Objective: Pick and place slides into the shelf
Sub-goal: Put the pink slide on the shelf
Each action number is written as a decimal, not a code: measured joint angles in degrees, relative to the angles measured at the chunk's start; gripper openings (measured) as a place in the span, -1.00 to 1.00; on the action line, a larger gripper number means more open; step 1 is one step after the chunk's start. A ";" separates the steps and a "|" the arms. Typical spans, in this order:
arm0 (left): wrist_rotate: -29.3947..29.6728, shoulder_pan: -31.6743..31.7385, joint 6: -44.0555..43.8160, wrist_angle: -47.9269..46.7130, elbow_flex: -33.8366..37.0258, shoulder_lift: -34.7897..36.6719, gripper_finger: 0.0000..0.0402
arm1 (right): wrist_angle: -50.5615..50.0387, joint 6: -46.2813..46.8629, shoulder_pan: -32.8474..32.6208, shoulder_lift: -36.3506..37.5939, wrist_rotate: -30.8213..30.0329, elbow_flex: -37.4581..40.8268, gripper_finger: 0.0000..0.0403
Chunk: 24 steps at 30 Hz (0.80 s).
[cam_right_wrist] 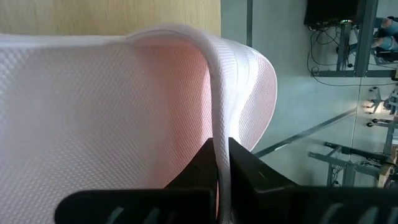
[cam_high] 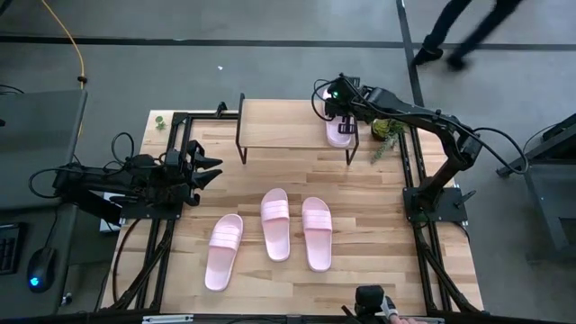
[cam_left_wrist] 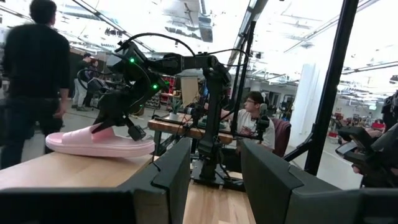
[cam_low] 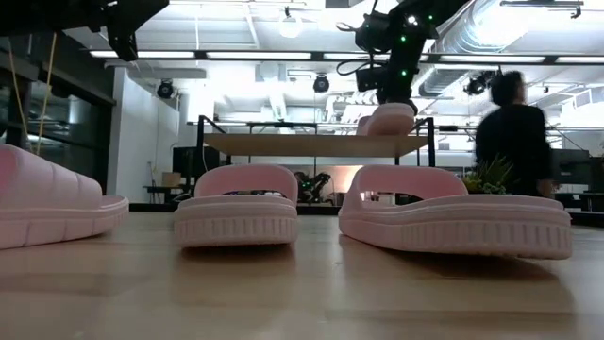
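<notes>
The shelf (cam_high: 288, 135) stands at the table's far middle, its wooden top (cam_low: 311, 144) on thin black legs. One pale pink slide (cam_high: 341, 133) lies on the right end of that top, and my right gripper (cam_high: 338, 110) is shut on it from above. The same slide (cam_left_wrist: 93, 143) and my right gripper (cam_left_wrist: 121, 121) show in the left wrist view. Three more slides (cam_high: 225, 250) (cam_high: 275, 223) (cam_high: 317, 232) lie soles down on the table nearer the front. My left gripper (cam_high: 214, 171) waits open at the table's left, with nothing between its fingers (cam_left_wrist: 177, 177). My right gripper pinches a thin upstanding pink wall of the slide (cam_right_wrist: 219, 134), apparently its strap, between its two fingers (cam_right_wrist: 200, 163). The fingers slant down from the table's right. The slide (cam_low: 387, 118) lies about level with its sole on the shelf's top.
A small green plant (cam_high: 389, 129) stands just right of the shelf. A person (cam_high: 468, 27) walks on the floor beyond the table's far edge, and others sit in the room (cam_left_wrist: 249, 118). Bare tabletop (cam_high: 288, 184) lies between the shelf and the three slides.
</notes>
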<state>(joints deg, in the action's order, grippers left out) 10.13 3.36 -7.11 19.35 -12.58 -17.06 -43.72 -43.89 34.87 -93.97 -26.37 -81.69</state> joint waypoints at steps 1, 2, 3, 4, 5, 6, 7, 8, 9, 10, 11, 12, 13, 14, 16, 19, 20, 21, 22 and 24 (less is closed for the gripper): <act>0.00 0.00 0.00 0.00 0.00 0.00 -0.36 | 0.00 -0.09 0.00 0.00 0.00 0.02 -1.00; 0.00 0.00 0.00 0.00 0.00 0.00 -0.36 | 0.00 -0.11 0.00 0.00 0.00 0.02 -1.00; 0.00 0.00 0.00 0.00 0.00 0.00 -0.36 | 0.00 -0.15 0.00 0.00 0.00 0.02 -1.00; 0.00 0.00 0.00 0.00 0.00 0.00 -0.36 | 0.01 -0.40 0.01 0.00 0.01 0.02 -1.00; 0.00 0.00 0.00 0.00 0.00 0.00 -0.36 | 0.06 -0.76 0.00 0.00 0.02 0.02 -1.00; 0.02 0.00 0.00 0.00 0.00 0.00 -0.36 | 0.14 -1.05 0.00 0.00 0.02 0.02 -1.00; 0.00 0.00 0.01 0.00 0.00 0.00 -0.36 | 0.24 -1.28 0.00 0.00 0.02 0.02 -1.00; 0.02 0.00 0.04 0.00 0.00 0.00 -0.36 | 0.34 -1.47 0.02 0.00 0.02 0.02 -1.00; 0.01 0.00 0.31 0.00 0.00 0.00 -0.36 | 0.48 -1.56 0.01 0.00 0.02 0.02 -1.00; 0.00 0.00 0.77 0.00 0.00 0.00 -0.36 | 0.52 -1.64 0.02 0.10 0.03 0.03 -1.00; 0.02 0.00 1.10 0.00 0.00 0.00 -0.36 | 0.52 -1.69 0.02 0.23 0.09 0.09 -1.00; 0.02 0.00 1.27 0.00 0.00 0.00 -0.36 | 0.57 -2.08 0.04 0.42 0.09 0.09 -1.00; 0.02 0.00 1.33 0.01 0.00 0.00 -0.36 | 0.55 -2.24 0.04 0.72 0.29 0.11 -1.00; 0.19 0.00 1.33 0.00 0.00 0.00 -0.36 | 0.52 -2.47 0.04 1.03 0.39 0.11 -1.00; 1.08 0.00 1.33 0.00 0.00 0.00 -0.36 | 0.31 -2.68 0.04 1.90 0.50 0.13 -1.00; 1.53 0.02 1.33 0.00 0.00 0.00 -0.36 | 0.11 -2.28 0.04 3.48 0.50 0.13 -1.00; 1.53 0.00 1.33 0.00 0.00 0.00 -0.36 | -0.17 -2.10 0.04 3.85 0.55 0.13 -1.00; 1.51 0.00 1.33 0.00 0.00 0.00 -0.36 | -0.60 -1.88 0.04 4.17 0.62 0.13 -1.00; 1.51 0.00 1.33 0.00 0.00 0.00 -0.36 | -1.16 -1.54 0.04 4.38 0.70 0.13 -1.00; 1.51 0.00 1.33 0.02 0.00 0.00 -0.36 | -2.14 -1.03 -0.02 4.52 0.70 0.13 -1.00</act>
<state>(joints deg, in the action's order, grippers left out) 11.65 3.36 -5.78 19.37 -12.58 -17.06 -45.87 -44.91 34.85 -89.45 -25.67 -81.56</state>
